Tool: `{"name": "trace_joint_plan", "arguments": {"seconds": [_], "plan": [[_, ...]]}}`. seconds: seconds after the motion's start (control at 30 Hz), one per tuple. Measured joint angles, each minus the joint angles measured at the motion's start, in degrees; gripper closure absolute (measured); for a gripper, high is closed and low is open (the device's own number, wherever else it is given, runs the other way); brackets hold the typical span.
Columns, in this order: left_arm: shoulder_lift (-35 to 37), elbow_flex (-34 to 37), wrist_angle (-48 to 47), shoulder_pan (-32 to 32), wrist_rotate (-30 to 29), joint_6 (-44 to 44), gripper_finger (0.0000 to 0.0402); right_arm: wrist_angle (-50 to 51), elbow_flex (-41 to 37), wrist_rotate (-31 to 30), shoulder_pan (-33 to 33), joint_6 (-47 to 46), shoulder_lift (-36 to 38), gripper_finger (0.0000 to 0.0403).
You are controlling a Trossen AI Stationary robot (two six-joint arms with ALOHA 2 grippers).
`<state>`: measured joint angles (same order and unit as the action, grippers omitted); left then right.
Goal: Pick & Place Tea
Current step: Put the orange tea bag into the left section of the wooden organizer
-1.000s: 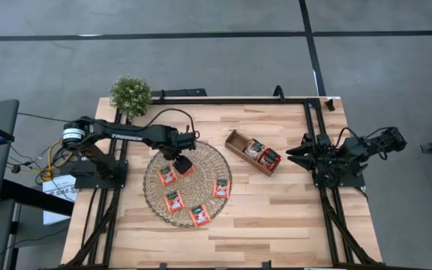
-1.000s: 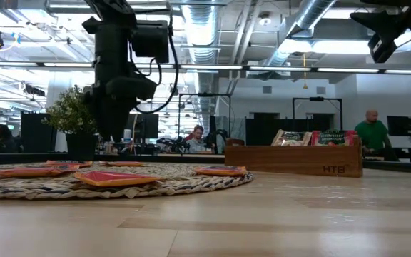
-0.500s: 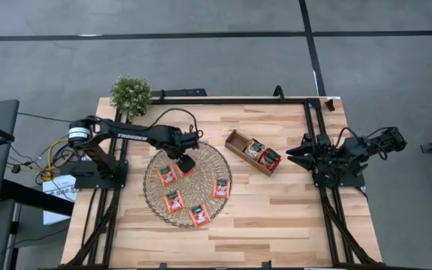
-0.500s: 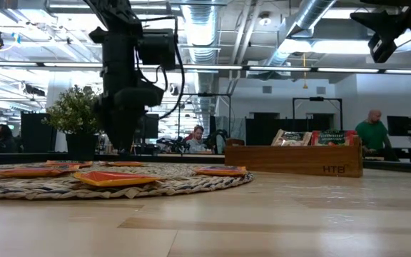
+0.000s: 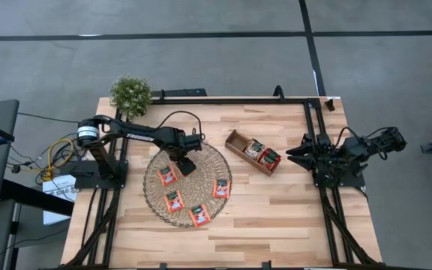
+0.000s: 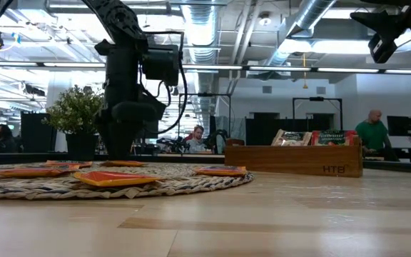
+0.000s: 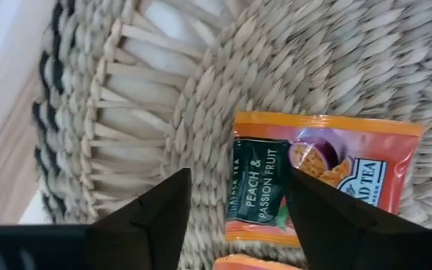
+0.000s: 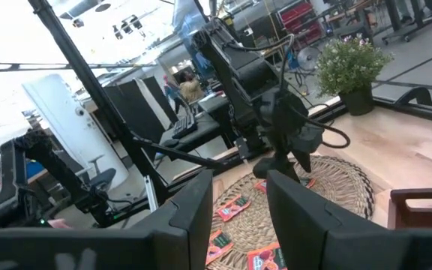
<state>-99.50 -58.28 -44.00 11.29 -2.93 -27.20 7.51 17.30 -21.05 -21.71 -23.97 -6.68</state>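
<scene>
In the high view the left tool (image 5: 184, 166) is down over the upper part of the round wicker mat (image 5: 187, 184), left of centre on the tabletop (image 5: 276, 210). Its fingers (image 7: 150, 217) stand wide apart, one beside the label end of a red-orange tea sachet (image 7: 317, 180) that lies flat on the weave, the other over its middle; nothing is gripped. In the left wrist view that sachet sits square to the tool, its printed dark label running lengthwise between the fingers and its long edges crossing the gap. A second sachet's edge shows at the bottom of that frame.

Four more red-orange sachets lie flat on the mat in the high view: one (image 5: 167, 175) left of the tool, one (image 5: 173, 200) lower left, one (image 5: 199, 215) at the bottom and one (image 5: 221, 188) at the right, each turned slightly differently. Two sachets (image 5: 262, 154) stand on edge in the wooden tray (image 5: 236, 144), right of the mat.

The right tool (image 5: 294, 154) waits at the tabletop's right edge, fingers partly apart and empty.
</scene>
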Motion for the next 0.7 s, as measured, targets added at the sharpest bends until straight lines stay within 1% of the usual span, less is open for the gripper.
{"name": "trace_joint_plan", "arguments": {"seconds": [0.23,0.7], "plan": [[0.0,0.0,1.2,0.0,0.1,0.9,0.0251,0.0,0.0,0.0,0.0,0.0,0.0,0.0285],[0.0,0.0,2.2,0.0,0.1,1.1,0.0319,0.0,0.0,0.0,0.0,0.0,0.0,0.0285]]}}
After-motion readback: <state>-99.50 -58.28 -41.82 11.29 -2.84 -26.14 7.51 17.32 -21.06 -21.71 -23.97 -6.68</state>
